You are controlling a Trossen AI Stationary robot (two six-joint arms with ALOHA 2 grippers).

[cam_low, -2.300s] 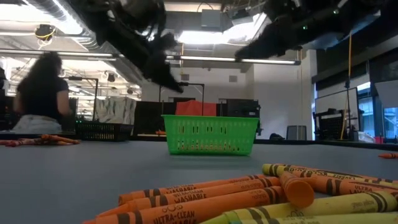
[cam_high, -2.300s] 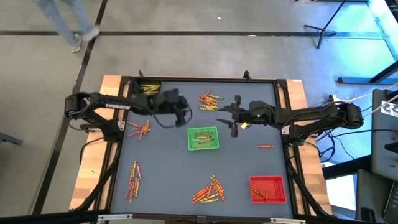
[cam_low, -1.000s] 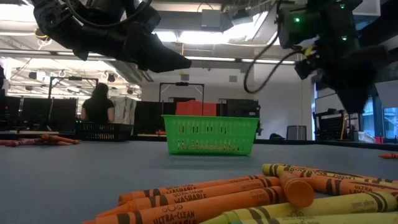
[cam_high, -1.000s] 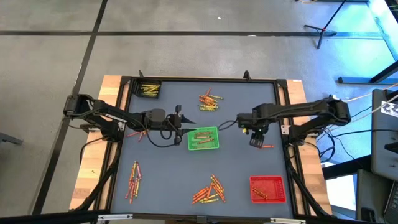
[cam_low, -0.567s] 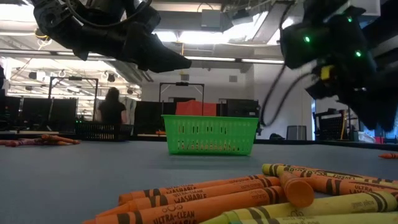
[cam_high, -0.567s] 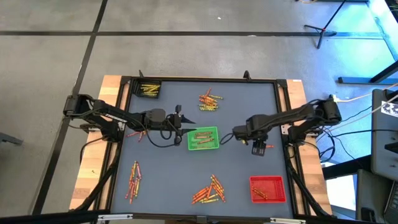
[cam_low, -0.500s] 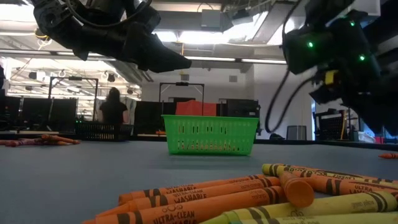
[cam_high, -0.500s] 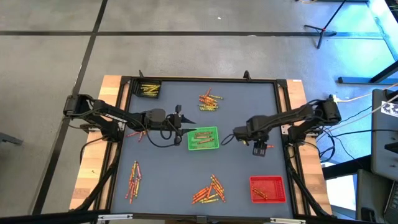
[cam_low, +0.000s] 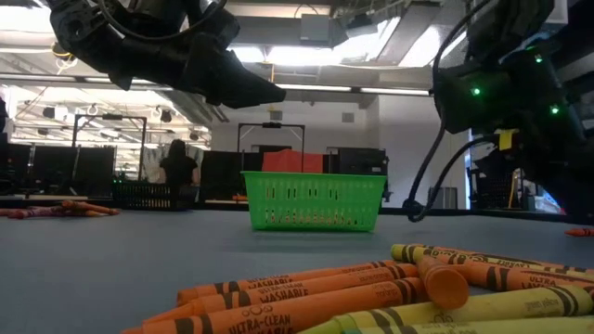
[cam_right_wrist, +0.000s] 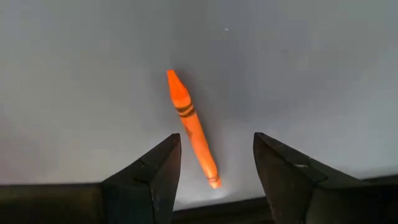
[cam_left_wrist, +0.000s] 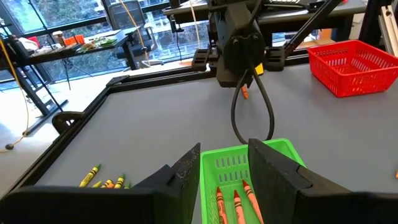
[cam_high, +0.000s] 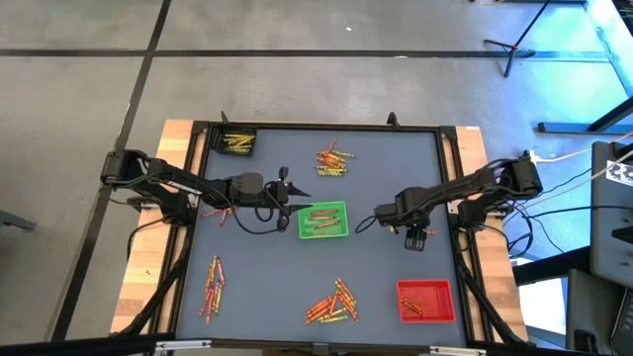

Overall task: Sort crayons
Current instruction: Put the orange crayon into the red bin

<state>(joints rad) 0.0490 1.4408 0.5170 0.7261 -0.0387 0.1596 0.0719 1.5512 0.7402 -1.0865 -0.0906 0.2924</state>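
The right arm reaches in from the table's right side, wrist bent downward, with the right gripper (cam_right_wrist: 214, 163) pointing at the tabletop and its fingers spread apart. The left arm extends level toward the table's centre; the left gripper (cam_left_wrist: 225, 167) hangs above the surface, fingers parted and empty.

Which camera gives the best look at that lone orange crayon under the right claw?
The right wrist view: the orange crayon lies whole between the open right claw. The high view mostly hides it, the left wrist view shows a bit, and the low view only a distant sliver.
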